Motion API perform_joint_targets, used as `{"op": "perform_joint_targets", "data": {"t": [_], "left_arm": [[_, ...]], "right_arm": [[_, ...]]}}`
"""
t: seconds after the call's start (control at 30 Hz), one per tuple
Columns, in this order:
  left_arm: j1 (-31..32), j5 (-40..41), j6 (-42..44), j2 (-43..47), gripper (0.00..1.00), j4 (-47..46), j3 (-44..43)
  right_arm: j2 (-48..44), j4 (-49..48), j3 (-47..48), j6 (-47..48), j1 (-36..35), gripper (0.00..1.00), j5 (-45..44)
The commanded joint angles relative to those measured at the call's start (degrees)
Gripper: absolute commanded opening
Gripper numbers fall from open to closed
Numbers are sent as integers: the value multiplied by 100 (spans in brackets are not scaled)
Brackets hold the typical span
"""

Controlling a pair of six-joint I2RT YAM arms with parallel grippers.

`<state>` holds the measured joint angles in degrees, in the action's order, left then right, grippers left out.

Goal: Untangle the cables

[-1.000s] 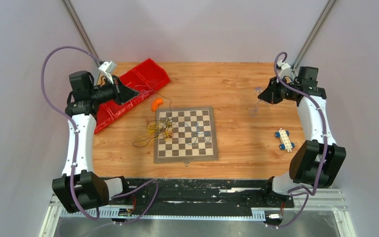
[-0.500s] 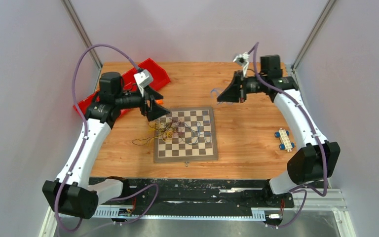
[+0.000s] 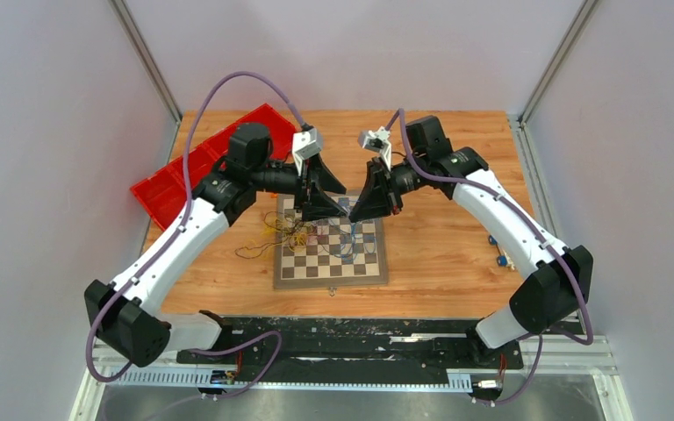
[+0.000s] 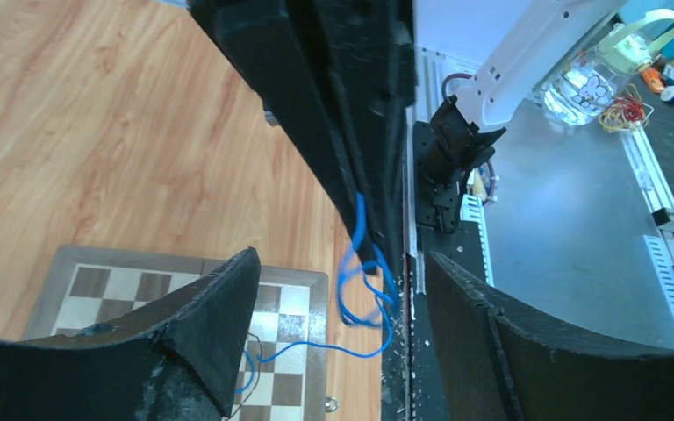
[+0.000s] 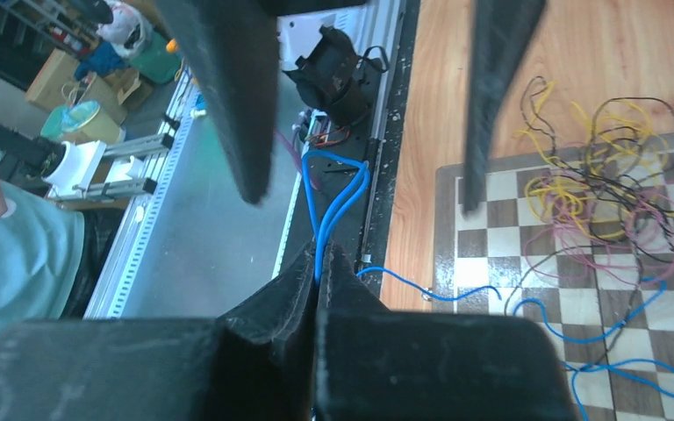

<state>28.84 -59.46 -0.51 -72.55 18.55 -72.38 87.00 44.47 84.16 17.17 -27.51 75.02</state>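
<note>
A tangle of thin yellow, black and pink cables (image 5: 605,175) lies on the chessboard (image 3: 329,272), also visible from above as the cables (image 3: 294,232). A blue cable (image 5: 333,197) runs from the board up into my right gripper (image 5: 318,261), which is shut on it, with a loop sticking out past the fingertips. My left gripper (image 4: 342,257) faces it with its jaws open. The blue cable (image 4: 364,281) hangs in the gap between them, touching neither finger. From above, the left gripper (image 3: 329,202) and right gripper (image 3: 360,209) meet over the board's far edge.
A red bin (image 3: 175,180) sits at the table's far left, partly behind the left arm. A small white and blue toy piece (image 3: 498,256) peeks out beside the right arm. Bare wood surrounds the board on the right and near sides.
Both arms swung in from the table's sides to meet over the board's far edge. The left gripper went from shut to open. The right stayed shut, carrying the blue cable inward.
</note>
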Motion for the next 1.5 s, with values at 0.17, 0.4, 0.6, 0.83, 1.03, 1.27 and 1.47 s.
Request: {"op": "perform_joint_targets", "data": {"t": [0.17, 0.4, 0.6, 0.83, 1.03, 1.27, 1.47], "left_arm": [[263, 67, -497, -277, 18, -128, -23], [-29, -254, -867, -22, 0, -45, 28], [-1269, 718, -1067, -247, 0, -305, -522], [-1818, 4227, -637, -1324, 0, -354, -1795], [-2119, 5784, -897, -2988, 0, -535, -3173], [-2629, 5513, -1744, -4365, 0, -1452, -4154], [-2767, 5138, -1885, -5274, 2, -1700, -4494]], "right_arm": [[-104, 250, 45, 587, -167, 4, -149], [-105, 217, -94, 404, 178, 49, -783], [-166, 78, -202, -72, 921, 92, -1209], [-258, -334, -536, -620, 1834, 95, -1553], [-536, -360, -862, -485, 1928, 96, -1721], [-638, -351, -1130, -427, 2025, 97, -1785], [-611, -337, -1225, -357, 2106, 97, -1795]]}}
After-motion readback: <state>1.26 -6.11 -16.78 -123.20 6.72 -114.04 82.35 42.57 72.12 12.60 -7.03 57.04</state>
